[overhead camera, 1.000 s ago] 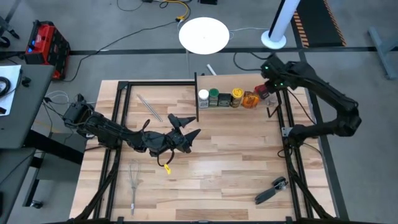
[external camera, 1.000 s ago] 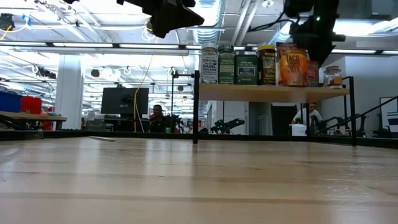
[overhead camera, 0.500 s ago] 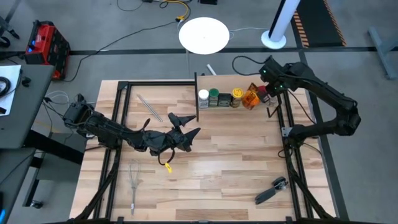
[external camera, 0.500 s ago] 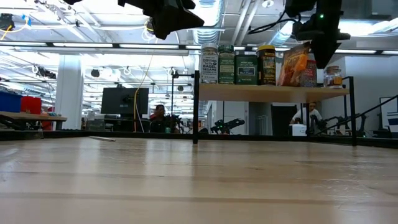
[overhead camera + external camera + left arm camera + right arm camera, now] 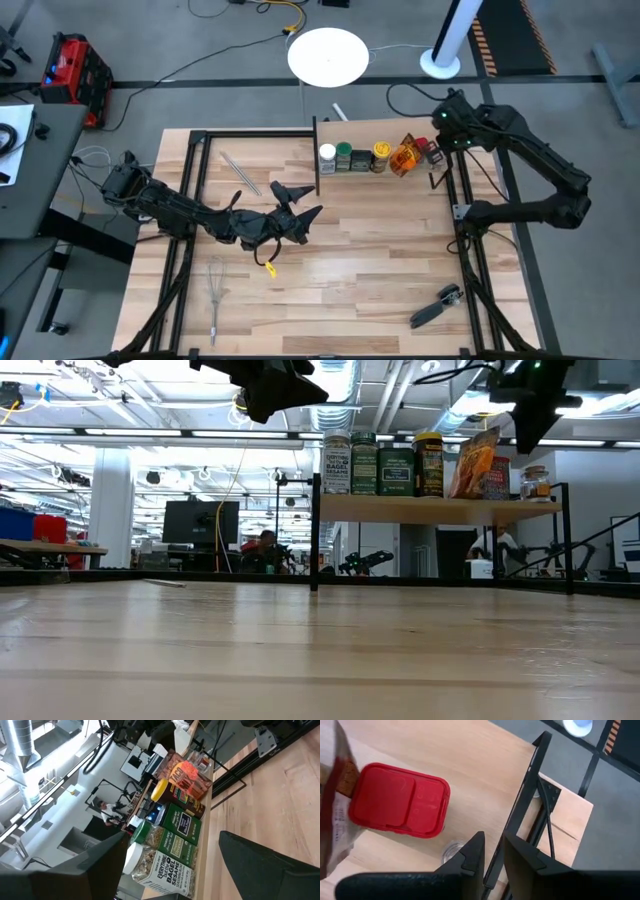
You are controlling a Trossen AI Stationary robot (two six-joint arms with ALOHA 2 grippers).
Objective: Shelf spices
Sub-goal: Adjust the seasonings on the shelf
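Overhead, the shelf [image 5: 365, 172] stands at the far side of the table [image 5: 350, 270], its pale board carried on thin black posts. Seven spices sit on it in a row. From the black end post outward they are: a white-capped jar [image 5: 327, 156], a green-capped jar [image 5: 344, 155], a dark square tin [image 5: 360, 158], a yellow-capped jar [image 5: 381, 154], an orange packet [image 5: 404, 157], a red tin [image 5: 428, 152] and a small clear jar. The level view shows the first four upright and close together, and the orange packet [image 5: 474, 462] tilted, leaning toward the red tin [image 5: 496, 477]. The small clear jar [image 5: 535, 483] stands just beyond the red tin, near the end post.

The right gripper [image 5: 447, 122] hangs above the outer end of the shelf, beside the red tin and apart from it. Its own wrist camera looks down on the red lid [image 5: 399, 800], with the two dark fingers [image 5: 470, 859] close together, almost touching, and nothing between them.

The left gripper [image 5: 297, 207] hovers over the middle of the table, close to the shelf's left front corner. Its fingers [image 5: 309, 215] are spread and hold nothing; its wrist camera faces the row of spices.

A wire whisk [image 5: 215, 291] lies near the table's front left, a black-handled tool [image 5: 436, 305] near its front right, and thin metal rods [image 5: 240, 172] lie left of the shelf.
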